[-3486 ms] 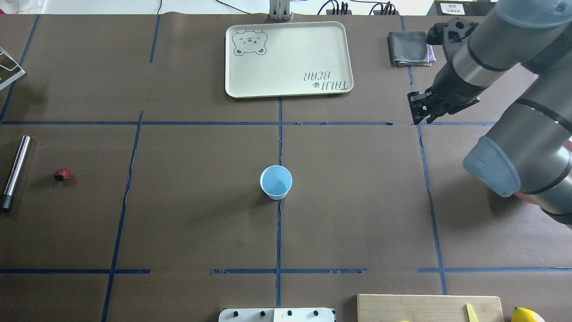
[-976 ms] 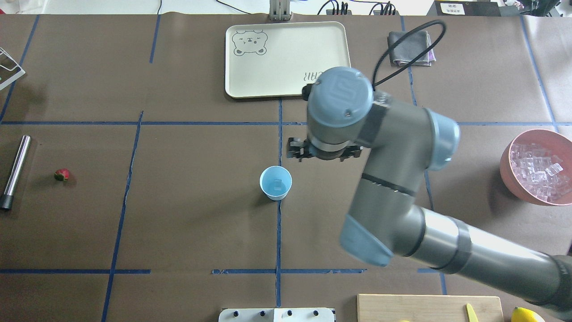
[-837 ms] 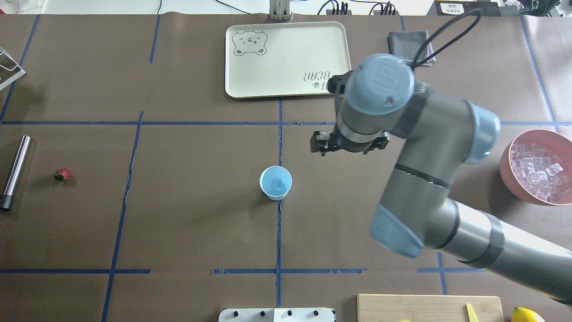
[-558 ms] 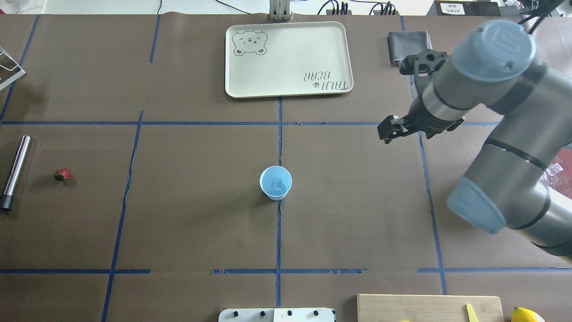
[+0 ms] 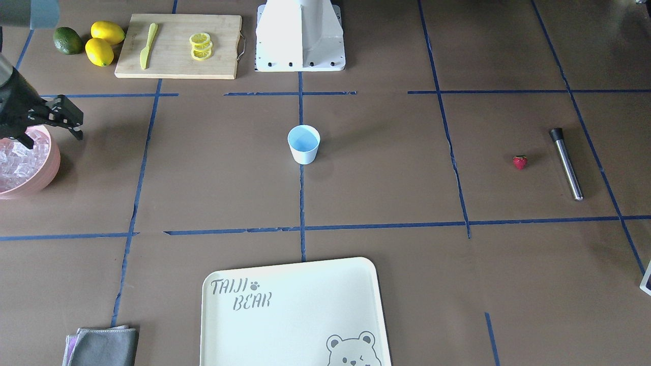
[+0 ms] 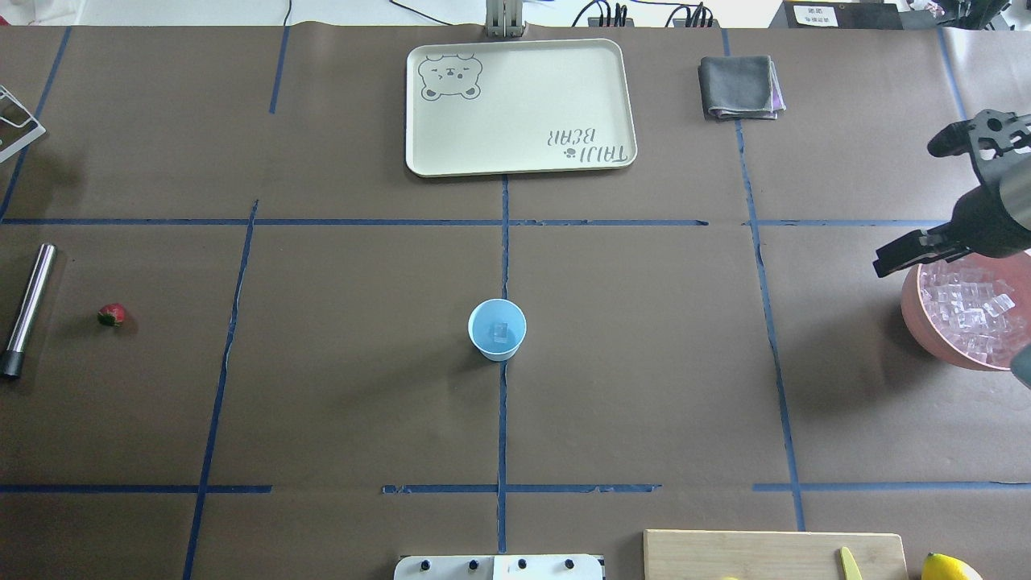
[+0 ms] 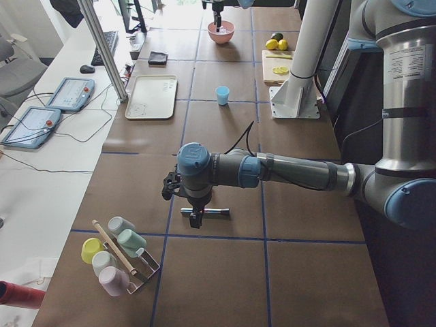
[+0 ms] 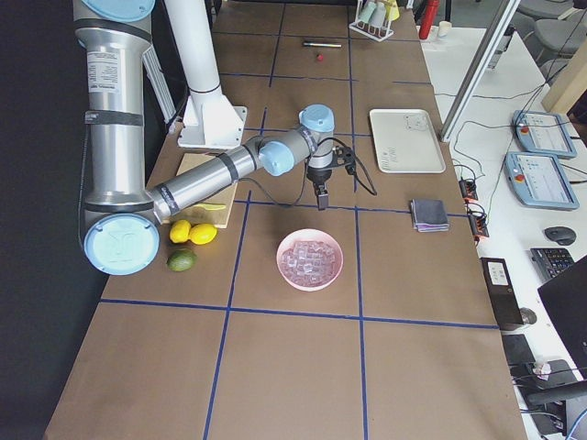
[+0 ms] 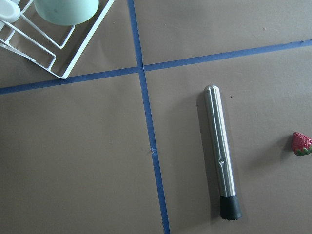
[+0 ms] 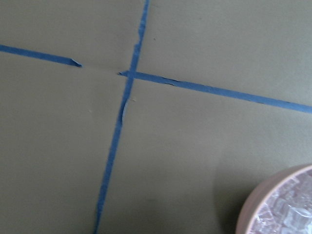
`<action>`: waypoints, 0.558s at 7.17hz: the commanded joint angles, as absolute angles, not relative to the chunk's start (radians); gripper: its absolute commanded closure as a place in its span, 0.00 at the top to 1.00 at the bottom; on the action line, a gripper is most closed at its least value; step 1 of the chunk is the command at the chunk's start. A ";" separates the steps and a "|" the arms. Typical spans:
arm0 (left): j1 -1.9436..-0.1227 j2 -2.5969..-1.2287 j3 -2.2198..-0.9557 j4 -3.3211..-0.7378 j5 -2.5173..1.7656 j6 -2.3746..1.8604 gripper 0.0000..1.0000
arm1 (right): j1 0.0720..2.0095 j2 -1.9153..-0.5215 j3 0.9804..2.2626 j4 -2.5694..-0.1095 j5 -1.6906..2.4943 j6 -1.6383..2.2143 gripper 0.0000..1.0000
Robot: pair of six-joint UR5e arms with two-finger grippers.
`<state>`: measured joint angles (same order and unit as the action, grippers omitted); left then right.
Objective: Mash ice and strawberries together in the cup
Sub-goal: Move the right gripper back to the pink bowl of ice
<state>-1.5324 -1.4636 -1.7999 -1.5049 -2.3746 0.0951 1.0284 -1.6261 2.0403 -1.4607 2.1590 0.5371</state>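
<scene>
The pale blue cup [image 6: 497, 329] stands upright at the table's middle, with one clear ice cube [image 6: 501, 330] inside; it also shows in the front view [image 5: 303, 144]. More ice fills the pink bowl [image 6: 966, 310] at the right edge. My right gripper [image 6: 886, 264] hovers at the bowl's left rim, open and empty [image 5: 79, 127]. The red strawberry [image 6: 112, 314] lies far left beside a steel muddler [image 6: 28, 310]. My left gripper [image 7: 194, 218] hangs over the muddler [image 9: 221, 151]; I cannot tell if it is open or shut.
A cream bear tray [image 6: 519, 105] and a folded grey cloth [image 6: 739, 86] lie at the far side. A cutting board [image 5: 178, 46] with lemon slices and a knife sits near the robot's base, with lemons and an avocado beside it. A wire cup rack [image 9: 44, 44] stands by the muddler.
My right arm swung from beside the cup back to the right, to the pink bowl's rim. The cup, empty 3.5 s ago, now holds one ice cube.
</scene>
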 commanded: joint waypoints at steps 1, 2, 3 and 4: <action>-1.532 -1.463 -1.802 -1.505 -2.375 0.095 1.00 | 1.048 -1.698 2.014 -1.443 2.164 0.503 0.99; -1.532 -1.463 -1.804 -1.505 -2.375 0.097 1.00 | 1.048 -1.703 1.987 -1.442 2.163 0.503 0.98; -1.532 -1.463 -1.804 -1.505 -2.375 0.095 1.00 | 1.048 -1.703 1.982 -1.442 2.163 0.503 0.96; -1.531 -1.463 -1.804 -1.505 -2.375 0.097 1.00 | 1.048 -1.704 1.980 -1.442 2.163 0.503 0.96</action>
